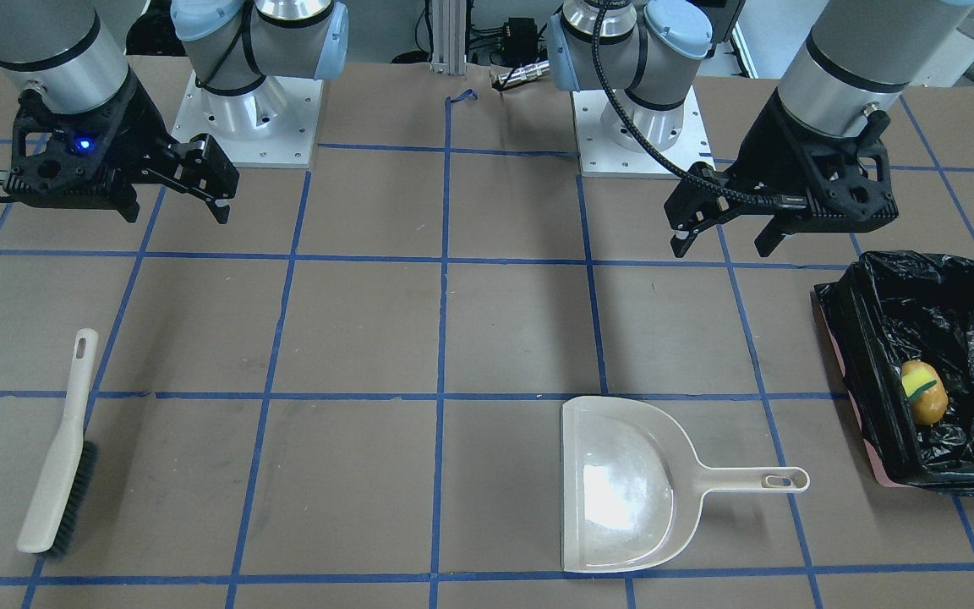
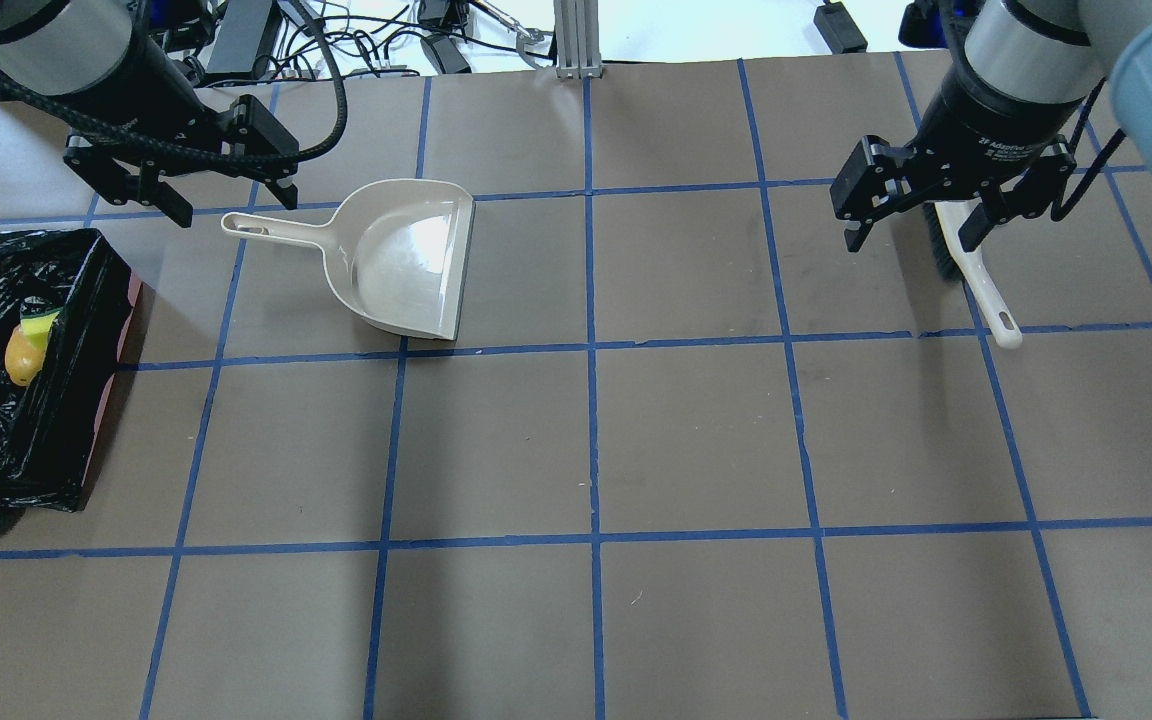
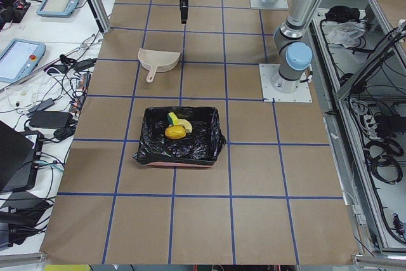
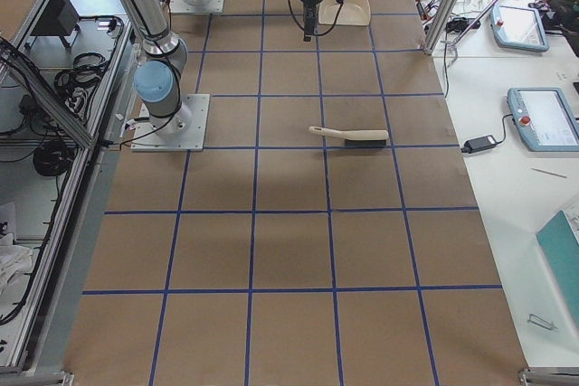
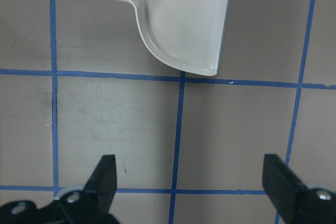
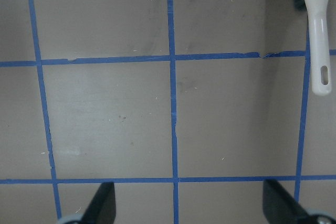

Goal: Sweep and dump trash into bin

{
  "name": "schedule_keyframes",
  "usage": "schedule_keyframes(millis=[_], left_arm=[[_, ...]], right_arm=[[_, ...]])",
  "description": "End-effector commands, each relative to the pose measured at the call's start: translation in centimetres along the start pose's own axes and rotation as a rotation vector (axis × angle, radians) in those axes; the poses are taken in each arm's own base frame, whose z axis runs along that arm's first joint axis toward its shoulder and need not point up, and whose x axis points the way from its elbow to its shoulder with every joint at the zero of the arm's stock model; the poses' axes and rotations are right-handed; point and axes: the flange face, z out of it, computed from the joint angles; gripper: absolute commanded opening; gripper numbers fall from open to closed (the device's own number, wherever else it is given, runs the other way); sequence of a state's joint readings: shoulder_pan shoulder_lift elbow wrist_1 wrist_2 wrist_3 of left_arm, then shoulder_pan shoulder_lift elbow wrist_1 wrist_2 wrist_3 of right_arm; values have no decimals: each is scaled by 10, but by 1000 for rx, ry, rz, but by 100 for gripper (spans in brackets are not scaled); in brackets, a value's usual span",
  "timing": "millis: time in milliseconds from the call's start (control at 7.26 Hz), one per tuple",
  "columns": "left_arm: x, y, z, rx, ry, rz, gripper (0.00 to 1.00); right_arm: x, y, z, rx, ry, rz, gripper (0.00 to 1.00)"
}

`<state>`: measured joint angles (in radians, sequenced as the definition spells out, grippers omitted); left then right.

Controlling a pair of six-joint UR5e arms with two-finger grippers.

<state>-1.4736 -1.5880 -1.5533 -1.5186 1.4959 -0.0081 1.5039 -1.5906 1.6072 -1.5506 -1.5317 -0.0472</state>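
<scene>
**Bench** [image 1: 352,321]: brown surface with a blue tape grid.

**Bin** [image 1: 867,372]: lined with a crinkly black bag, with a pink edge at its base. It stands at the bench end on the robot's left. The front view cuts it off at the frame edge, and so does the overhead view.

**Trash:** inside the bin, a golden-brown lump [image 1: 927,404] lies with a yellow wedge [image 1: 916,374] against it. The bag folds hide much of the bin floor, so anything lying beneath them cannot be made out.

**Dustpan** [image 1: 622,491]: beige, lying flat on the bench near the bin. Its upper part is cropped in the left wrist view.

**Brush** [image 1: 60,448]: lies on the bench at the robot's right. The right gripper hides its head in the overhead view. The right wrist view shows only the slotted handle end and a sliver of bristle.

**Left gripper** [image 1: 722,244]: fingers spread wide, holding nothing, above the bench beside the bin.

**Right gripper** [image 2: 913,235]: fingers spread wide, holding nothing, above the bench. White lettering on its collar reads in part "2F Adaptive"; the rest is too small to read.
</scene>
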Motion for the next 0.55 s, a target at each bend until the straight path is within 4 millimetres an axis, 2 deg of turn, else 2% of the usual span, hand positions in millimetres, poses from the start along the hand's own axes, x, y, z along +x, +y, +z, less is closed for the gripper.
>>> schedule_keyframes(millis=[0, 138, 413], left_arm=[[17, 9, 5, -7, -67, 27, 100], [19, 6, 10, -17, -64, 31, 100], [24, 12, 6, -11, -54, 27, 100]], right_arm=[[-1, -4, -2, 11, 0, -17, 100], [-1, -4, -1, 8, 0, -12, 100], [-1, -4, -1, 8, 0, -11, 100]])
